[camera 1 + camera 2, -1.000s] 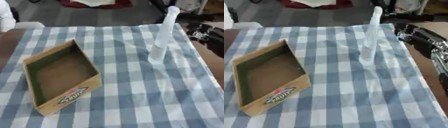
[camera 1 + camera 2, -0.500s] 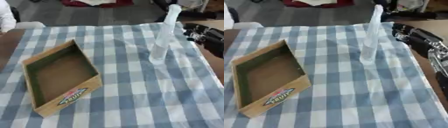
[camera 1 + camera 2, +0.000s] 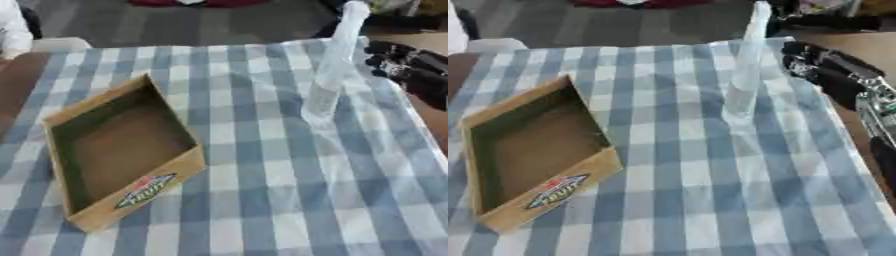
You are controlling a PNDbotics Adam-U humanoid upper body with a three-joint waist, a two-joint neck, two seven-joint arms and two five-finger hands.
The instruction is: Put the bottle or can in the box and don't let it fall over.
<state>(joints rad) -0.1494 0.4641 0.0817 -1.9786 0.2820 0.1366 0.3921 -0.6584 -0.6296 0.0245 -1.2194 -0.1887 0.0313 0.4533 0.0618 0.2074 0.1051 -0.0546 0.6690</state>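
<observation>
Nearest me, at the left of the checked cloth (image 3: 289,200), sits the box (image 3: 118,155): open cardboard, turned askew, a label on its near wall, nothing inside that I can see. The cloth around it is bare blue-and-white squares, and the stretch between the box and the bottle lies open, with nothing in the way.

Further back and to the right stands the bottle (image 3: 331,70), clear, tall and slim, upright on the cloth, its pale cap up near the top edge of my view. It is well apart from the box, toward the table's far right part.

Just beside the bottle, on its right, I see my right hand (image 3: 815,62), black, coming in from the right side with the silver-jointed arm trailing down the edge in the right eye view. The hand is level with the bottle's upper half. I see a gap between it and the bottle, so it is near, not touching. I cannot tell how its fingers stand; they are a dark blur.

My left hand shows in neither view.

At the far left edge there is a white sleeve (image 3: 12,30), off the cloth, touching nothing of mine. Beyond the table lies grey floor (image 3: 175,20) with something red (image 3: 197,2) at the top edge.
</observation>
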